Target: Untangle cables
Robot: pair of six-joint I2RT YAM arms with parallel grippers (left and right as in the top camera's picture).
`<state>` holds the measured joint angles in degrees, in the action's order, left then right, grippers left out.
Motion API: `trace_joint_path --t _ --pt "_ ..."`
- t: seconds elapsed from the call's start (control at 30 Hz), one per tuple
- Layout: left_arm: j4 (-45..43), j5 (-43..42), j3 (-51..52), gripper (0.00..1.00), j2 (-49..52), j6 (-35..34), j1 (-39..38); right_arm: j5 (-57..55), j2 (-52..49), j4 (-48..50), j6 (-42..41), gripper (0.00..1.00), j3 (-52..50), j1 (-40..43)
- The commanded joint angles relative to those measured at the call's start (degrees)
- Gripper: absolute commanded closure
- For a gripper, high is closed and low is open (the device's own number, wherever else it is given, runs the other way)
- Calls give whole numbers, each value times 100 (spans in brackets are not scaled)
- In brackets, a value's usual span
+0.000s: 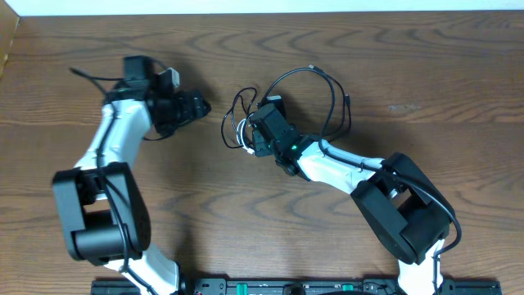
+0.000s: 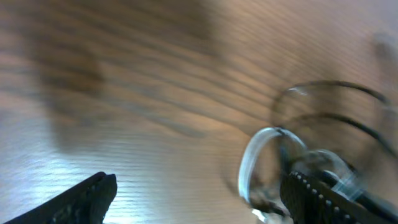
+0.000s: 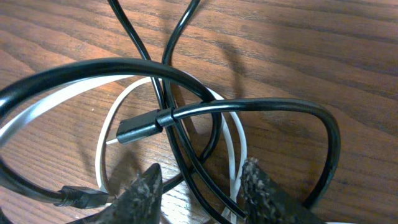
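cables (image 3: 163,117): two, a black cable (image 3: 267,103) and a white cable (image 3: 43,113), looped through each other a little past the middle of the desk (image 1: 426,49), toward its far edge. two black plugs show in the right wrist view: one plug (image 3: 138,129) in the heart of the tangle, a second plug (image 3: 81,198) at the lower left. there are two grippers.

the right gripper (image 3: 199,194) sits over the side of the tangle toward the desk's left edge. its fingers (image 3: 144,190) stand partly apart and pinch nothing. a black strand and a white strand run through the gap between them, and the central plug lies just ahead of the tips.

the left gripper (image 1: 201,106) is near the tangle on the side toward the left edge, apart from it. its fingers (image 2: 81,200) are spread wide. a white loop shows between them, close to one finger.

the left wrist view is badly blurred, so contact there cannot be told. from overhead the right gripper covers part of the white cable. the right wrist view cuts the loops off at its borders. it is unclear which cable each plug ends.
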<state>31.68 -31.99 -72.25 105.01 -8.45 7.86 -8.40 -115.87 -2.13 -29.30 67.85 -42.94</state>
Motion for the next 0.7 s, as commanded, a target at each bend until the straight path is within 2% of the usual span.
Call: trace_joint_path --t 0.0,0.03,0.1,0.37,0.47,0.6,0.63,0.67 --pt "155 -3106 72 12 -33 1716 385 -136 -118 -17 20 60 -15 -9" --pt "328 -3939 122 12 -33 2371 505 -136 -125 -13 20 60 -15 -9" --pt "387 -4332 214 12 -33 2761 546 -129 -125 2 17 59 -15 -9" --pt "-63 -4085 358 11 -31 2863 138 -109 -138 114 17 53 -15 -24" --pt "-339 -3316 358 11 -31 2243 -92 -109 -138 111 17 52 -15 -24" --pt "-739 -1596 358 12 -31 791 -442 -111 -142 114 17 51 -15 -24" --pt "-761 -1113 358 14 -31 518 -549 -111 -142 114 17 50 -15 -24" --pt "-758 -688 358 21 -31 328 -654 -111 -142 114 17 50 -15 -24"
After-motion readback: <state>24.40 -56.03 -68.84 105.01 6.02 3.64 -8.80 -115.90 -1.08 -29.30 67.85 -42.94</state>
